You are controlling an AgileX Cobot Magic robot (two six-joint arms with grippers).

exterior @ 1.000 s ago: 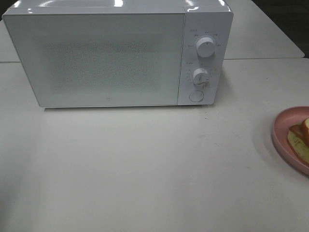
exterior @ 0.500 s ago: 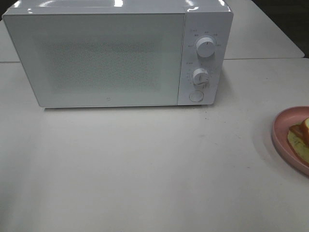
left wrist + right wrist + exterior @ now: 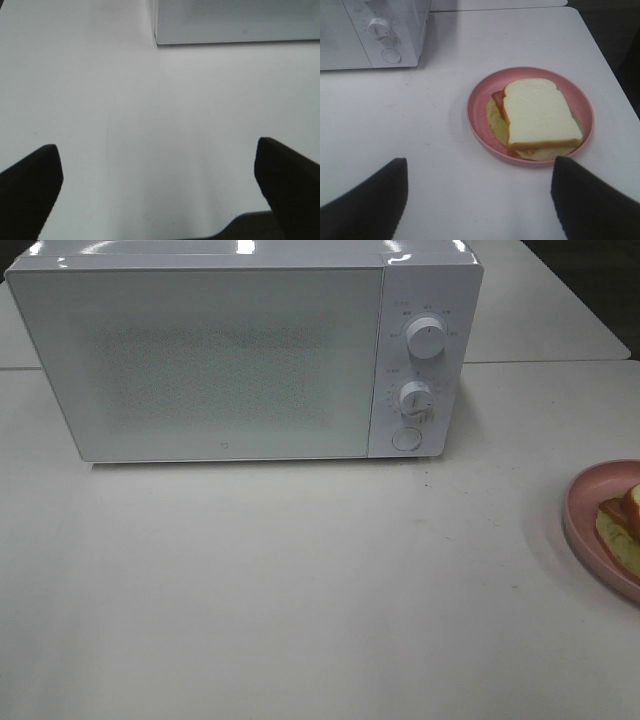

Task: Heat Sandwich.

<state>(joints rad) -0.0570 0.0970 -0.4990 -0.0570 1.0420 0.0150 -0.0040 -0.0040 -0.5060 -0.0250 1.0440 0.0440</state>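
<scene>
The sandwich, white bread with an orange-brown crust and pale filling, lies on a round pink plate. In the high view only its edge shows on the plate at the right border. My right gripper stands open a short way back from the plate, nothing between its dark fingers. My left gripper is wide open over bare table, near a lower corner of the white microwave. The microwave stands at the back with its door closed. Neither arm shows in the high view.
The microwave's control panel carries two white dials and a round button. The right wrist view shows the same dial and button. The white table ends just beyond the plate, with dark floor past it.
</scene>
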